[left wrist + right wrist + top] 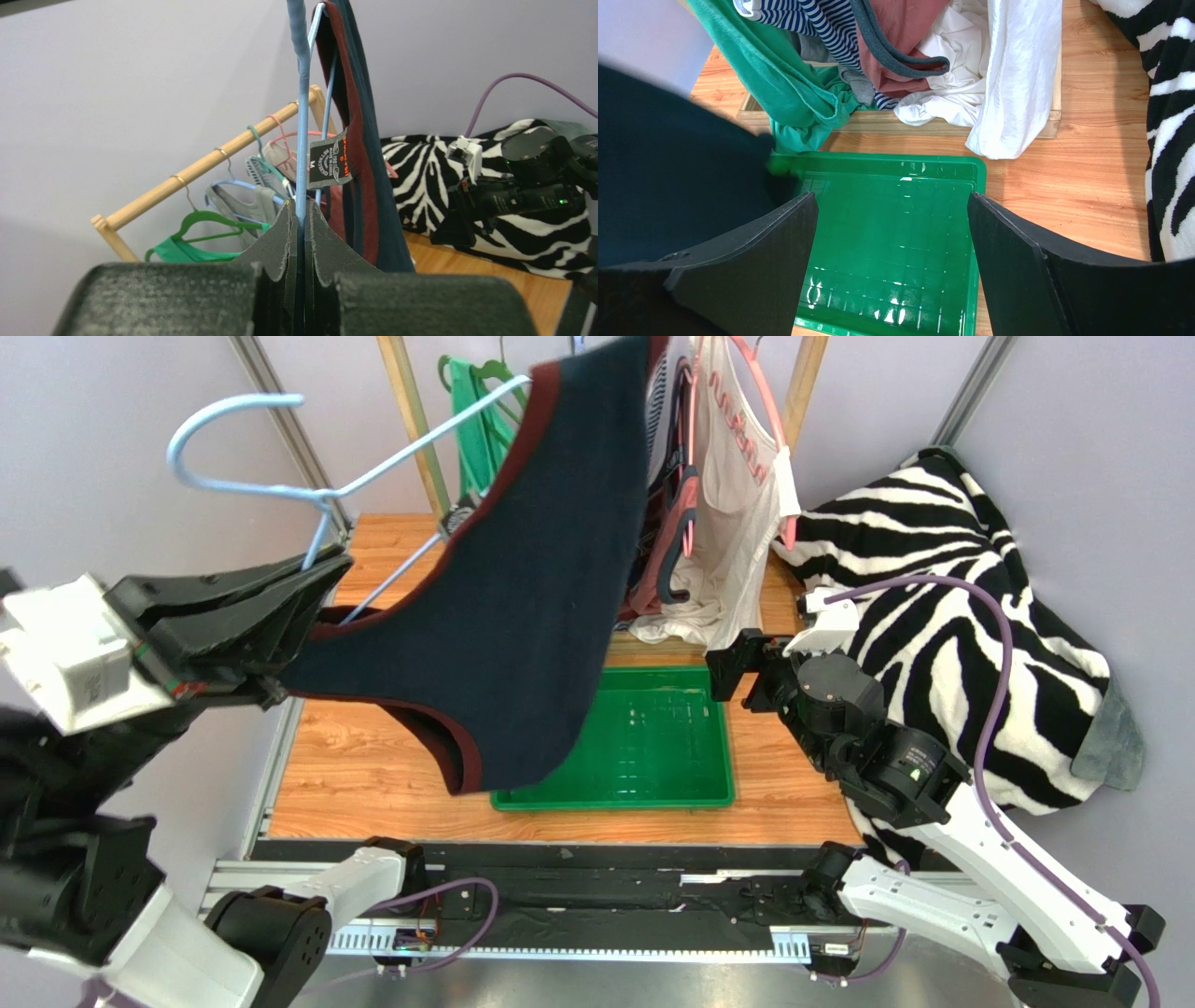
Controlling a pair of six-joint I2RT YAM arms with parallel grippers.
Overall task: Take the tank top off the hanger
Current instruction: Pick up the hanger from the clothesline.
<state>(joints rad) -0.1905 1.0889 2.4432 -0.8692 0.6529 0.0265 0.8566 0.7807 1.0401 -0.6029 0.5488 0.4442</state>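
- Black-padded left gripper [320, 571] is raised high at the left of the top view, with its arm reaching up and toward the frame's centre. Its pads are pressed together on the wire of the light-blue hanger [302, 126].
- The hanger's hook curls toward the upper left of the top view. The navy tank top [533, 574], edged in maroon, is still on the hanger and hangs diagonally from top centre down over the green tray [687, 787].
- In the left wrist view a label is visible on the tank top just beside the wire.
- The right gripper [891, 204] is at centre-right of the top view, pointing mostly sideways. Its jaws are spread wide and hold nothing, and the tank top's dark cloth is close beside its left finger.
- A wooden rail [210, 161] of hung clothes stands behind the tray, with a white garment [730, 518] among them.
- Zebra-print fabric [968, 616] is piled at the right, on the bench [351, 770].
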